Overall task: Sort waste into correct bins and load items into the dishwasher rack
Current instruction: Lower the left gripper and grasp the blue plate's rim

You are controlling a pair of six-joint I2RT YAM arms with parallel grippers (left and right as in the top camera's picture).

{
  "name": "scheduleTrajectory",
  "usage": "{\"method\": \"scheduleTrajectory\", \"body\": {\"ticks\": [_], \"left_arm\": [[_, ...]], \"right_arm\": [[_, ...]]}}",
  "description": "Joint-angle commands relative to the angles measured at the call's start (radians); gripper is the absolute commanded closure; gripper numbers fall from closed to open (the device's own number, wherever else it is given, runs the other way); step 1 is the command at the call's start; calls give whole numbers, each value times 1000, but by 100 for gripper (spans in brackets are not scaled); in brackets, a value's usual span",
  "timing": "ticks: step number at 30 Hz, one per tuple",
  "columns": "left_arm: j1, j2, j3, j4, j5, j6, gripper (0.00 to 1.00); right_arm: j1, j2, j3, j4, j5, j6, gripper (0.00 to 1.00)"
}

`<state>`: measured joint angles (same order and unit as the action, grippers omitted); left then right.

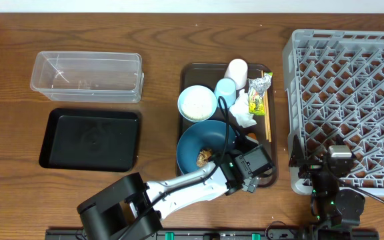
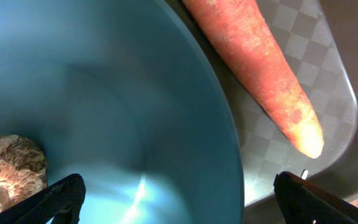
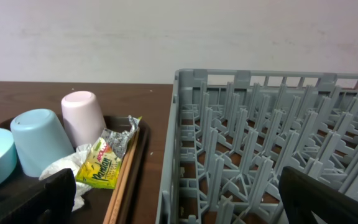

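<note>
Left arm stretched low from base toward 2 o'clock. Left gripper (image 1: 249, 163) at dark-blue plate's (image 1: 199, 141) 4 o'clock rim, jaws wide, holding nothing. Carrot (image 2: 260, 68) at its 1 o'clock, lying on brown tray (image 2: 263, 168). Brown food lump (image 2: 8, 171) on plate, at 9 o'clock. Right gripper (image 1: 339, 160) wide, empty, over dishwasher rack's (image 1: 352, 80) 7 o'clock corner. Snack wrapper (image 3: 104, 165), 10 o'clock of it, seems to read "Pandan".
</note>
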<state>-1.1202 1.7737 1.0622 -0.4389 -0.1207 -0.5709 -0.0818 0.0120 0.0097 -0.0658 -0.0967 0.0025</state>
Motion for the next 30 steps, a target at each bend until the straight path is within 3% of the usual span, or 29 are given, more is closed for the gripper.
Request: {"method": "scheduleTrajectory", "body": {"ticks": [1, 7, 17, 21, 30], "left_arm": [[3, 3, 22, 8, -31, 16, 4], [3, 3, 22, 7, -30, 16, 35], [1, 17, 22, 6, -29, 13, 43], [1, 20, 22, 7, -26, 13, 55], [1, 20, 22, 7, -22, 13, 67]], "right_arm": [[-16, -6, -4, -1, -1, -15, 1], [-16, -6, -4, -1, -1, -15, 1], [-16, -6, -4, -1, -1, -15, 1], [-16, -6, -4, -1, -1, -15, 1], [-16, -6, -4, -1, -1, -15, 1]]}}
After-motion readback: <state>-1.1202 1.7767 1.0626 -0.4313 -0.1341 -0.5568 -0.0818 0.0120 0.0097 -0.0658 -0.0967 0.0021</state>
